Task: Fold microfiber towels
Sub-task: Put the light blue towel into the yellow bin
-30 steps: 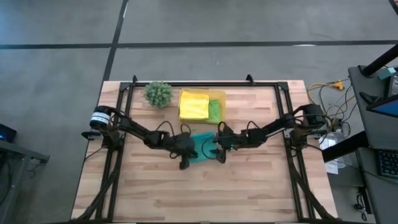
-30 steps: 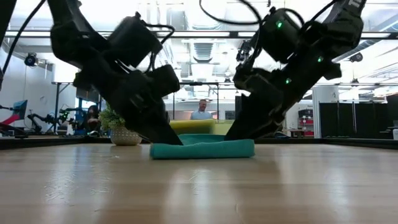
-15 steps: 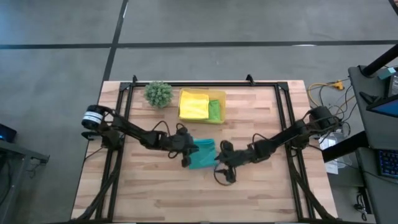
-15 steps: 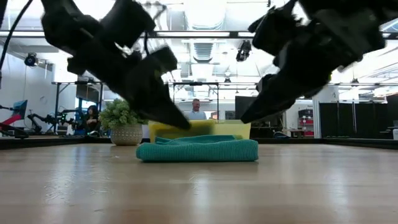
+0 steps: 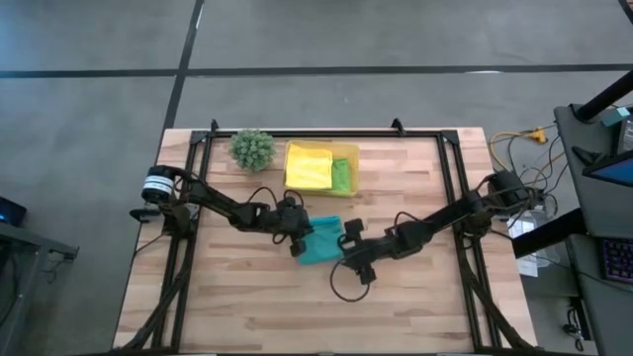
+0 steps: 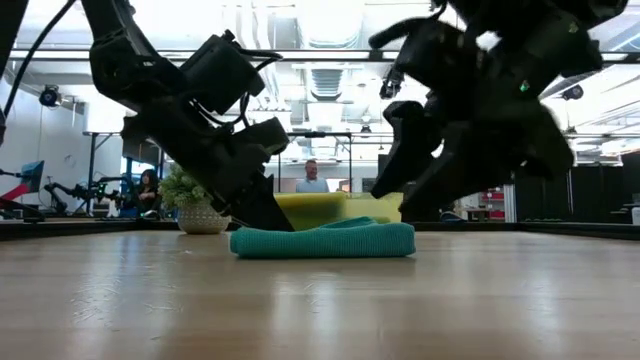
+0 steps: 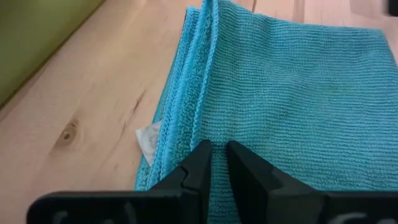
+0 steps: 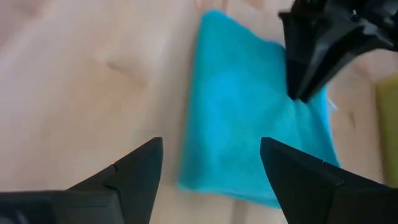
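Note:
A teal towel (image 5: 320,242) lies folded in several layers on the wooden table (image 5: 247,297), seen edge-on in the low view (image 6: 325,240). My left gripper (image 5: 297,238) is at the towel's left side, shut on it (image 7: 215,155). My right gripper (image 5: 350,253) hangs open just off the towel's right side, above the table (image 8: 211,171); in the low view (image 6: 420,180) it is clear of the cloth. A yellow towel (image 5: 308,164) and a lime green towel (image 5: 342,177) lie in the yellow tray (image 5: 348,148). My left gripper's two fingers are nearly shut on the flat cloth beside the raised ridge of stacked edges (image 7: 200,127) along the towel's far side. The fingers slant down from the table's left and touch the cloth on the near side of that ridge. The towel lies flat on the table and slack.
A small spiky green plant (image 5: 252,148) stands left of the tray at the far side. A black frame (image 5: 297,134) runs round the table's far and side edges. Bare wood stretches toward the near edge. A person (image 6: 312,178) shows in the room beyond.
My right gripper has drawn back from the towel's right end, up and a little toward the near edge, rolling as it went, and stays open. My left gripper has swung slightly toward the far edge along the towel's left side. The towel's left end has shifted a little.

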Action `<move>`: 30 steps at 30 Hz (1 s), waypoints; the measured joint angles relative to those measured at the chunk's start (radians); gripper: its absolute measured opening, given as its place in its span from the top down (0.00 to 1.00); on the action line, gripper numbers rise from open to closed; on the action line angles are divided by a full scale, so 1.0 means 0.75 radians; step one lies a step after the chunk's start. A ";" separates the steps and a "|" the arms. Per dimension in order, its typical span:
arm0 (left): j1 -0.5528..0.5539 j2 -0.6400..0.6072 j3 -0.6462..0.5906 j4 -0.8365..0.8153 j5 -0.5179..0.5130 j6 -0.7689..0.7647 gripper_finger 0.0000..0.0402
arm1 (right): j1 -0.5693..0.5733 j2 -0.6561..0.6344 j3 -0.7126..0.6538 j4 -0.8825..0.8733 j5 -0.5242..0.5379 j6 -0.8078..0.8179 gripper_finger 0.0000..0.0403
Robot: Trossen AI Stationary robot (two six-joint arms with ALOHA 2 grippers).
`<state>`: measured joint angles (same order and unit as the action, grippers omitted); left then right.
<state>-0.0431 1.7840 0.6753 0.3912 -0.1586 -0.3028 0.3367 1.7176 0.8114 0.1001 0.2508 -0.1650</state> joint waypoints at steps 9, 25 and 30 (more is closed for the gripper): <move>0.006 0.001 -0.008 -0.001 0.018 -0.009 0.90 | -0.034 0.001 -0.004 -0.165 0.018 -0.261 0.38; 0.021 0.003 -0.011 -0.006 0.030 -0.114 0.90 | 0.074 0.131 0.038 -0.132 0.235 -0.496 0.39; 0.022 0.004 -0.012 -0.005 0.031 -0.153 0.90 | 0.089 0.228 0.124 -0.119 0.365 -0.442 0.39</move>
<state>-0.0269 1.7866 0.6664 0.3878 -0.1354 -0.4178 0.4039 1.8884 0.9045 0.0106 0.5242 -0.4967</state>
